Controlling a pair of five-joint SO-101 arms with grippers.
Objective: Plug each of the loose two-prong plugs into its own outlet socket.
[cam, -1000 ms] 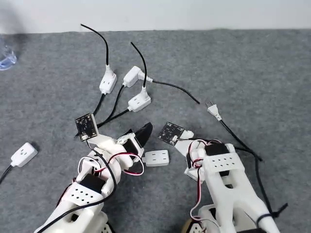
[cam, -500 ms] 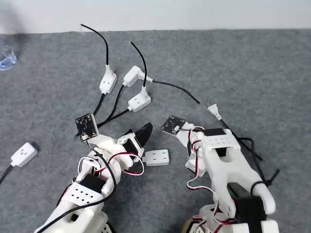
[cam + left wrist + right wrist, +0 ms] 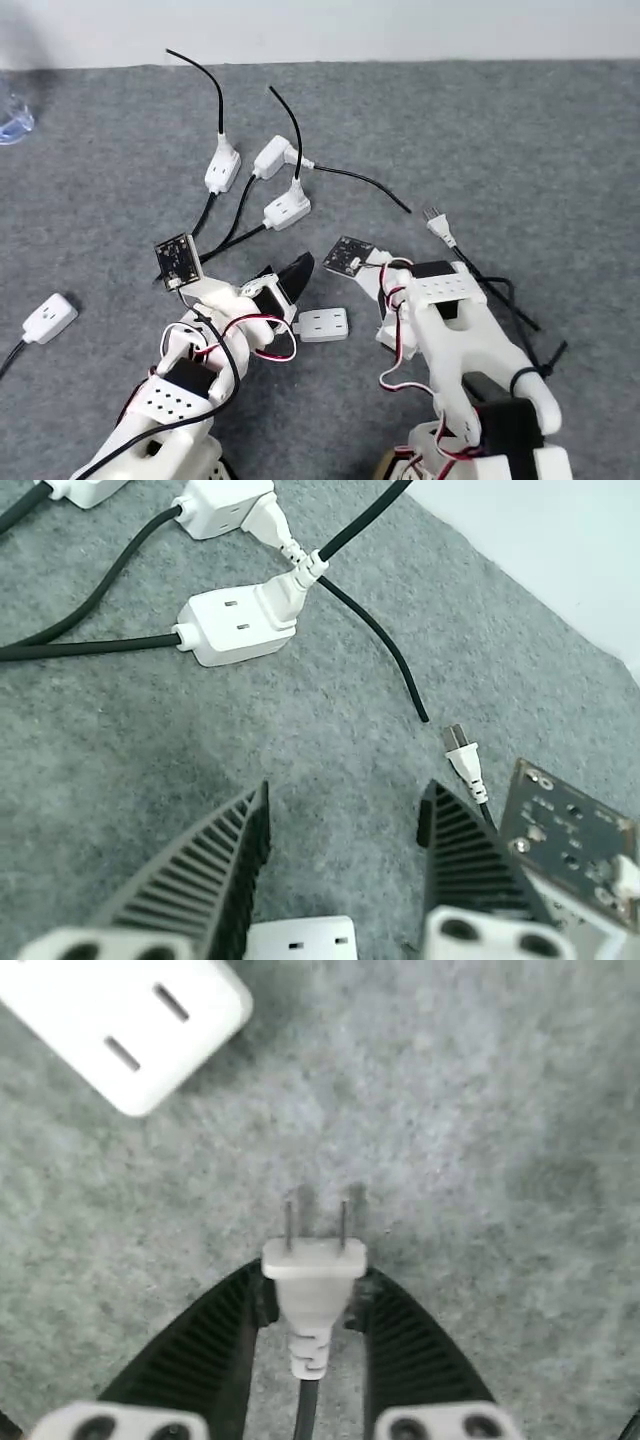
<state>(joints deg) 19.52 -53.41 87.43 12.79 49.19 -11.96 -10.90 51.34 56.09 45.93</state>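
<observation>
- Table (image 3: 560,150): grey surface that carries all the parts.
- Left gripper (image 3: 345,800): jaws apart, nothing held. It sits toward the near edge, left of centre.
- Right gripper (image 3: 313,1285): clamped on a plug, one finger on each flank of the plug body. It sits near the middle of the near half of the table.
- Filled sockets (image 3: 287,208): three units in the far-left part of the table, each apparently with a plug already seated. No action is judged necessary.
- Socket (image 3: 322,324): free, slots visible. It lies between the two arms toward the near edge, just beside the left gripper's fingers.
- Spare socket (image 3: 48,317): free, close to the left edge.
- Plug (image 3: 313,1260): held with its prongs pointing forward, apart from the socket and off to one side of its slots.
- Loose plug (image 3: 437,225): lies untouched right of centre, with its cord running toward the near edge.
- Step in hand (judgement): insertion of the held plug into the socket, with alignment not yet achieved.
- Next move (judgement): bring the prongs round to face both slots squarely, then push straight in. The socket is unsecured and may slide, so the left gripper may need to brace it.
</observation>
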